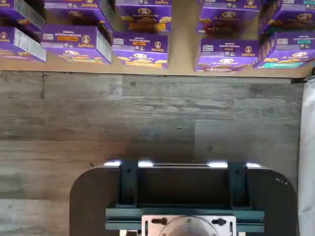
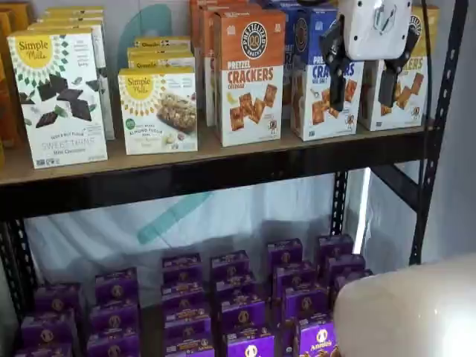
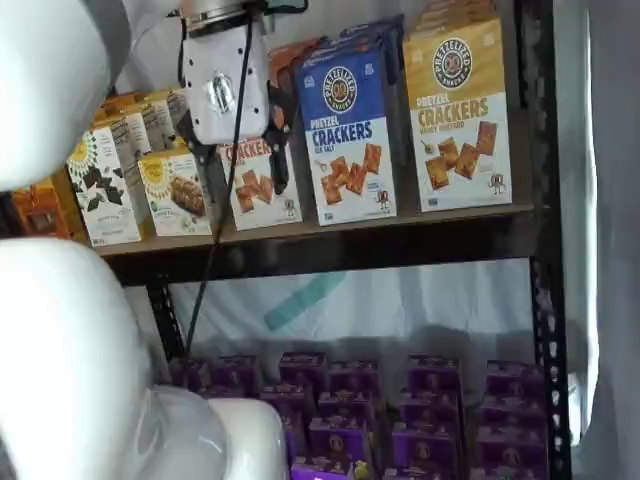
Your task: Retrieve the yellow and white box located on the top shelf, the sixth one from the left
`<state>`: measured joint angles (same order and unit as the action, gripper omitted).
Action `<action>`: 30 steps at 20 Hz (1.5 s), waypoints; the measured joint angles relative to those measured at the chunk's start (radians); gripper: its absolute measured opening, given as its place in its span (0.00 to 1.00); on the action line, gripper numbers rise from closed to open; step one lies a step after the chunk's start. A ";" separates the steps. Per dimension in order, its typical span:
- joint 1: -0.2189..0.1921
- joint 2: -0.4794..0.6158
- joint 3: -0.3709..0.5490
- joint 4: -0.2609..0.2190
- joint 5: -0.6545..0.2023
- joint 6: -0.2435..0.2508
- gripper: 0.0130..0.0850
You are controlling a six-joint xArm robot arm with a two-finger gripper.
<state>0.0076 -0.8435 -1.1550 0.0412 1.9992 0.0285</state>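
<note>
I am watching my gripper (image 2: 363, 91) hanging with fingers spread and empty before the blue box next to the yellow and white box (image 3: 458, 118), standing upright at the right end of the top shelf (image 3: 330, 245); judging it light, stiff, crushable cardboard, I am planning to pinch its narrow side faces.

Yellow and white box (image 2: 407, 89): in a shelf view, mostly covered by the tool (image 2: 364, 85); top cut by the picture's edge. Tool's white body likewise cut off there. In a shelf view the tool (image 3: 240, 165) hides the upper part of the orange-topped box (image 3: 262, 195). Small print on the purple boxes (image 1: 140, 49) unreadable in the wrist view.
</note>
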 joint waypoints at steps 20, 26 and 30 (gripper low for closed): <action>-0.203 0.006 0.042 -0.041 -0.201 -0.211 1.00; -0.392 0.077 0.007 -0.002 -0.279 -0.387 1.00; -0.474 0.135 -0.033 0.029 -0.307 -0.465 1.00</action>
<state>-0.4666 -0.7085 -1.1878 0.0703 1.6927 -0.4369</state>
